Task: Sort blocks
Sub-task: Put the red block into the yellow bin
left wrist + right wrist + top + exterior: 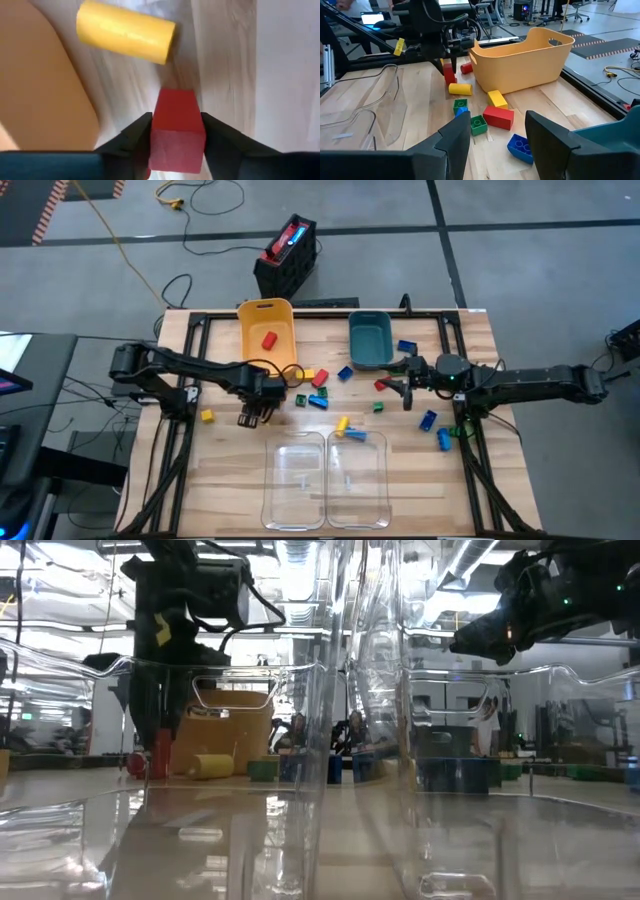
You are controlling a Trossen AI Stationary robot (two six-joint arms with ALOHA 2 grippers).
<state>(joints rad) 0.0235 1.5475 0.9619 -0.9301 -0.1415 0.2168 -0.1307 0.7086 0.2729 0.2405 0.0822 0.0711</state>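
Note:
My left gripper (273, 392) stands just in front of the yellow bin (268, 330) and is shut on a red block (176, 131). The red block also shows in the right wrist view (449, 73) and the low view (160, 755). A yellow cylinder block (125, 32) lies on the table beside it. My right gripper (497, 145) is open and empty above the table's right half (405, 388), over loose red (498, 117), yellow (496, 98), green (479, 125) and blue (520, 147) blocks. One red block (268, 340) lies inside the yellow bin. My left gripper pinches the red block by two opposite sides (159, 136) between its two fingers. The fingers come from above, pointing down. The block stands upright below them (450, 79). I cannot tell whether its lower end touches the table.
A teal bin (370, 340) stands at the back, right of the yellow one. Two clear bins (300, 480) (358, 475) stand side by side at the near edge. More blocks lie scattered: a yellow one at the left (207, 416) and blue ones at the right (428, 420).

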